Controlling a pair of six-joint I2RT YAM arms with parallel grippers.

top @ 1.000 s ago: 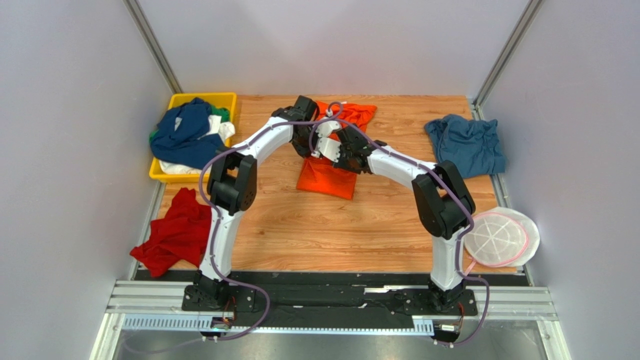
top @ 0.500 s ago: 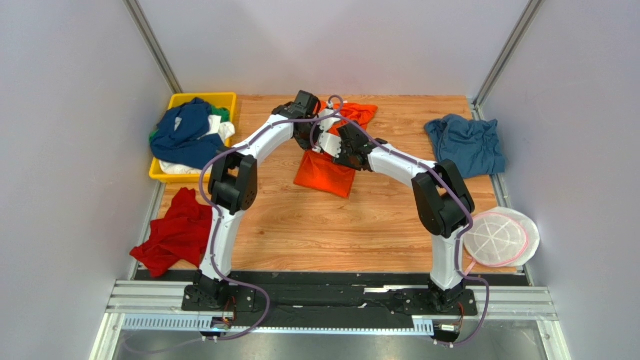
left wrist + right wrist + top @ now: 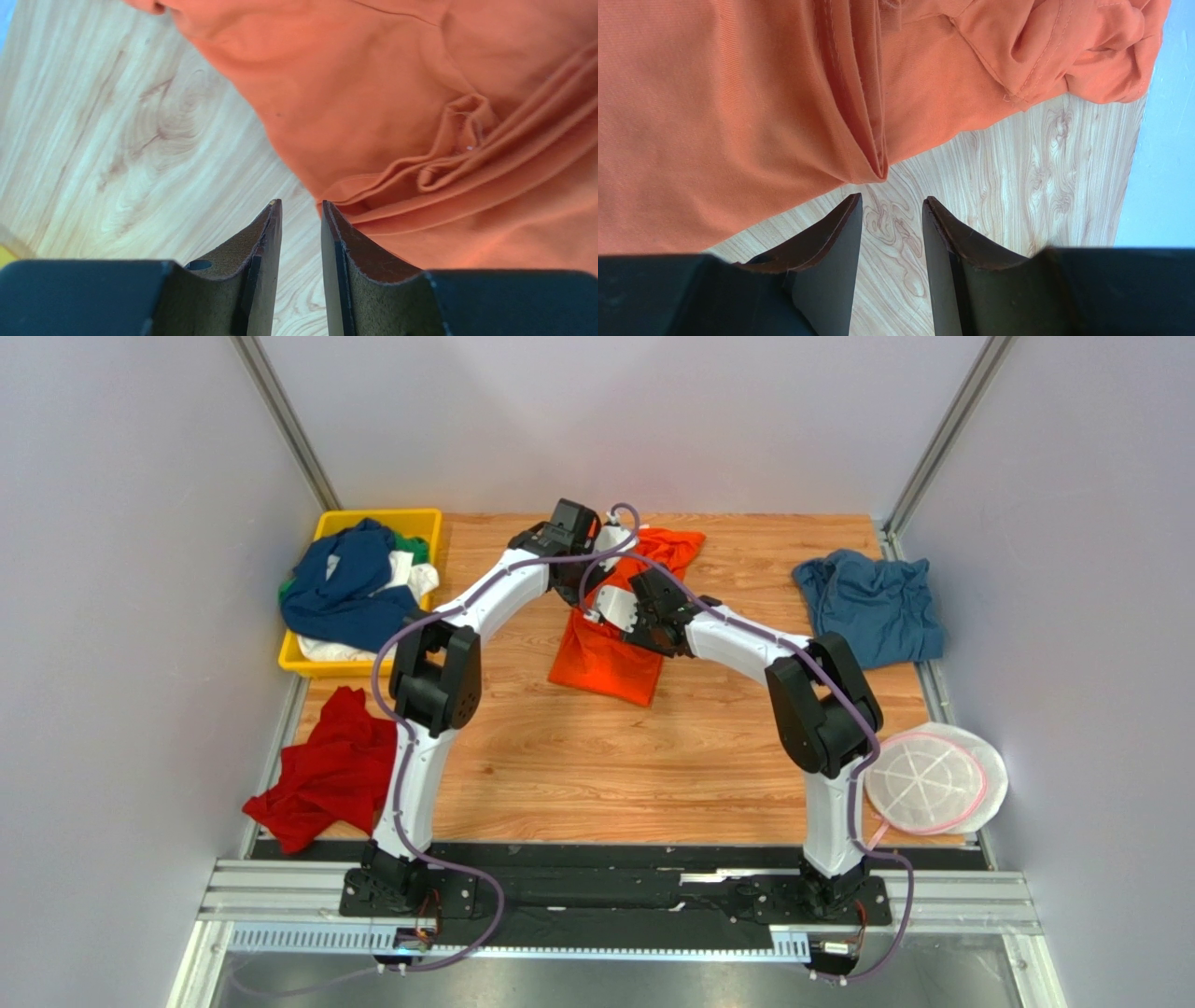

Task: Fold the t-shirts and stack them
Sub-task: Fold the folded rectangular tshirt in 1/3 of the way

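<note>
L arm (image 3: 432, 676) & R arm (image 3: 821, 707): white link shells, black joint blocks. Lilac cable (image 3: 375, 669) loops along each. Black base plate (image 3: 617, 889) on silver rail (image 3: 281, 896), bottom of frame. L gripper (image 3: 298, 210), R gripper (image 3: 892, 203): dark wedge-shaped fingers, matte black bodies; small round hole at base of one L finger.

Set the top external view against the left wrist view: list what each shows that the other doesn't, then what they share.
Top external only: the shirts piled in the yellow tray, a navy t-shirt on top; the red t-shirt at the table's left edge; the steel-blue t-shirt at far right; the white-and-pink disc.
Left wrist only: the left tool close up, jaws parted with nothing between them, and a bunched fold in the cloth.
Both: the orange t-shirt on the wooden table, and the yellow tray's edge.
</note>
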